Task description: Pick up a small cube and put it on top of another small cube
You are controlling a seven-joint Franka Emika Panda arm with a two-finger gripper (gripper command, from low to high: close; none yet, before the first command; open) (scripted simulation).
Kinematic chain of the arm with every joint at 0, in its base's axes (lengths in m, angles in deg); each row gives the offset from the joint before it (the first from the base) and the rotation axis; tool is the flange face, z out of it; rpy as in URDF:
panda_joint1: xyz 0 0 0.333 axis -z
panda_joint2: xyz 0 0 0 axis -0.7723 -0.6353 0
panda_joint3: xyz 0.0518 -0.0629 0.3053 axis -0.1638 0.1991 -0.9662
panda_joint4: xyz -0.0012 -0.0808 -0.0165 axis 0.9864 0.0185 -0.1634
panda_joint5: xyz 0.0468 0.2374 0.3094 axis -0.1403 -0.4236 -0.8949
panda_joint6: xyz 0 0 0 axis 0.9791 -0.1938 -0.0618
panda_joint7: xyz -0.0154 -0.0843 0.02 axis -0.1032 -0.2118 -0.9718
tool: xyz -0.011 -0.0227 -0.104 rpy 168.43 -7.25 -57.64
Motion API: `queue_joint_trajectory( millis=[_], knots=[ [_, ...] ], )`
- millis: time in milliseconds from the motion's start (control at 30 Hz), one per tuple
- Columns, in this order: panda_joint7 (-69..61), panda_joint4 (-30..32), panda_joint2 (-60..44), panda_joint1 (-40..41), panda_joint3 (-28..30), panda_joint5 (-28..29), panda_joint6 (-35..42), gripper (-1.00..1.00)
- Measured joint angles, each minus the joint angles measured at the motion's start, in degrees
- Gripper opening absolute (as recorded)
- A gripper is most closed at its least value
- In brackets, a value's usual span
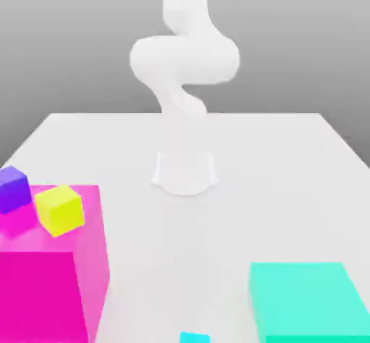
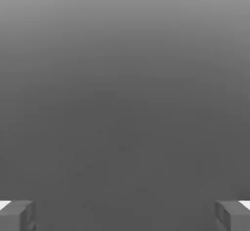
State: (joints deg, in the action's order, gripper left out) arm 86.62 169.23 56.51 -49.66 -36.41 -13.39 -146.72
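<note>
you're at the start: gripper [image 2: 125, 215] jaws spread, nothing held. next, reach the violet cube [image 1: 13, 188] beside the yellow cube [image 1: 59, 209].

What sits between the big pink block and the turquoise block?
In the exterior view, the white table lies bare between the magenta block and the turquoise block, apart from a small cyan piece at the picture's lower edge.

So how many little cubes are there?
2: the small violet-purple cube and the small yellow cube, side by side at the big magenta block. Others may be hidden.
</note>
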Motion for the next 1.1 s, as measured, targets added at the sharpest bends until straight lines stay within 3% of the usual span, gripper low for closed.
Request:
queue_joint_trajectory(
  millis=[333,567,700,867,1100],
  knots=[
    [-14.1,0.8,-20.2,3.2,16.2,-1.8,-6.7,0.0],
    [-26.8,1.2,-35.0,7.1,26.3,-6.8,-11.2,0.0],
    [-34.3,1.4,-43.8,13.4,29.4,-10.5,-13.5,0.0],
    [-29.2,9.1,-51.9,16.4,32.6,-12.1,-18.2,0.0],
    [-14.0,21.1,-50.0,12.1,34.5,-12.9,-25.7,0.0]
  ],
)
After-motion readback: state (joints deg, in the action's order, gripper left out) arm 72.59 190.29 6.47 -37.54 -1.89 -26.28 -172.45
